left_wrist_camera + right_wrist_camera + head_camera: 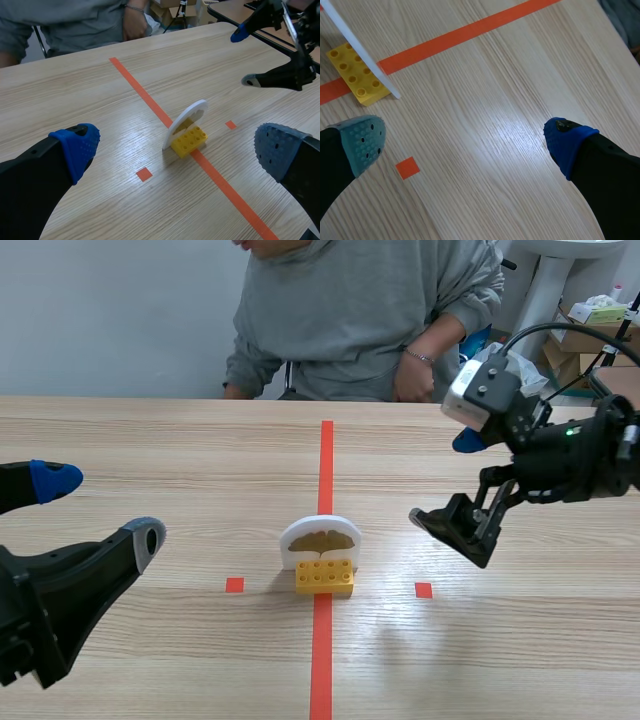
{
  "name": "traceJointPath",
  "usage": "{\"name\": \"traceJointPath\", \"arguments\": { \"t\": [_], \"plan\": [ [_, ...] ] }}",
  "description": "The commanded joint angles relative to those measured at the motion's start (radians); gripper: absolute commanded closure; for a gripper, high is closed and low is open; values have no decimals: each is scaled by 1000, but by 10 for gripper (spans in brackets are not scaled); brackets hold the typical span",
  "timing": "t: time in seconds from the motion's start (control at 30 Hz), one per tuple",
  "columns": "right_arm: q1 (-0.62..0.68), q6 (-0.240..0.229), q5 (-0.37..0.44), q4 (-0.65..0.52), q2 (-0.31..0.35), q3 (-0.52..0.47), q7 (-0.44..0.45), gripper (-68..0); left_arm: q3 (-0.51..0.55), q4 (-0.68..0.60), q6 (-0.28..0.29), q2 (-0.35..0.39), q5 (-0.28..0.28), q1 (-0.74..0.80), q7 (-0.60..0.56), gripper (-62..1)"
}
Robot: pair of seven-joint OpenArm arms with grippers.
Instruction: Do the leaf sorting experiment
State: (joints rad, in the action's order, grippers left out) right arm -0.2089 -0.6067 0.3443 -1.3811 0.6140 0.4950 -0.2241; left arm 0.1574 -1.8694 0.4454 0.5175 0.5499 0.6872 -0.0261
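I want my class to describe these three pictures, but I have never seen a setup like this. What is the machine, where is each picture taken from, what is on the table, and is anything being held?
This is a robot with two black arms working at a wooden table. The wide picture looks out from between the arms. The other two come from a camera on each wrist, looking past that arm's own fingers. The left gripper and the right gripper are both open and hold nothing. On the orange tape line, a white disc with a leaf picture stands on edge at a yellow toy brick. A person in a grey top sits across the table.
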Motion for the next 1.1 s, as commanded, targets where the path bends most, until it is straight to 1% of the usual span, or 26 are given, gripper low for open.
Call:
{"name": "traceJointPath", "arguments": {
  "t": [0.0,0.23,0.37,0.53,0.7,0.83,0.93,0.97,1.07],
  "plan": [
    [-43,3,-3,16,-21,16,21,-679,0,-13,-1,-7,8,8,-10,-623],
    [-145,4,-57,146,-126,155,47,-679,0,-13,-1,-8,8,8,-10,-623],
    [-170,4,-73,196,-174,205,55,-679,0,-13,-1,-8,8,8,-10,-623],
    [-174,12,-110,251,-230,227,86,-679,0,-13,-1,-8,8,8,-10,-623],
    [-176,16,-127,304,-284,236,107,-679,0,-13,-1,-8,8,8,-10,-623],
    [-176,17,-135,312,-301,240,108,-679,0,-13,-1,-8,8,8,-10,-623],
    [-176,40,-135,315,-301,240,108,-679,0,-13,-1,-8,8,8,-10,-623],
    [-176,42,-135,316,-301,240,108,-674,0,-13,-1,-8,8,8,-10,-623],
    [-176,42,-135,321,-301,240,108,-565,0,-13,-1,-8,8,8,-10,-623]
  ]
}}
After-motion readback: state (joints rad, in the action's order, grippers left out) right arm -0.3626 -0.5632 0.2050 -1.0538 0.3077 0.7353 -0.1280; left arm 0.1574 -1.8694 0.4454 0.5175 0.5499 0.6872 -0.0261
